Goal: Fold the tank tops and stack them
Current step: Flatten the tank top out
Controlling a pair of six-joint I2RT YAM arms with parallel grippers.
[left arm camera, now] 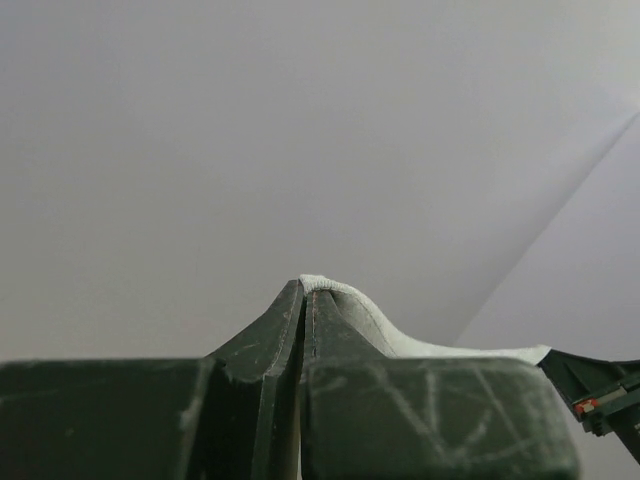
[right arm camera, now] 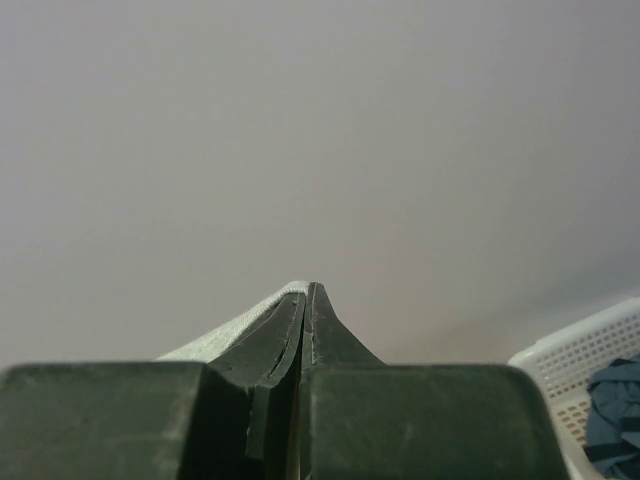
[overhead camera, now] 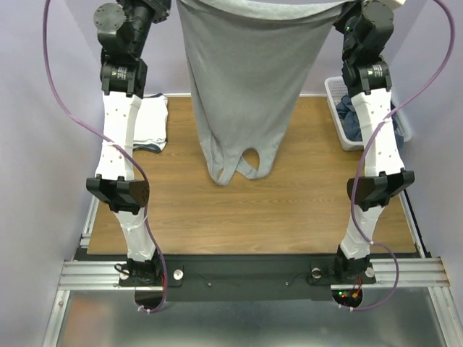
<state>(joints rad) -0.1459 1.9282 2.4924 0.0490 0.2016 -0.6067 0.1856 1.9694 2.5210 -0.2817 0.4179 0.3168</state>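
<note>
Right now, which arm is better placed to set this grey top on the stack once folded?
Left, likely. The folded white top lies beside the left arm, the basket by the right. Left gripper and right gripper both pinch the grey tank top.

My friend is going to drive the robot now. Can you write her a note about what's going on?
Left gripper: shut on the grey tank top.
Right gripper: shut on it too.
It hangs between them, straps down, over the table.
Done: a white tank top lies folded at the table's left.
To do: fold and stack the grey one, then the blue top in the basket, on the right.
</note>
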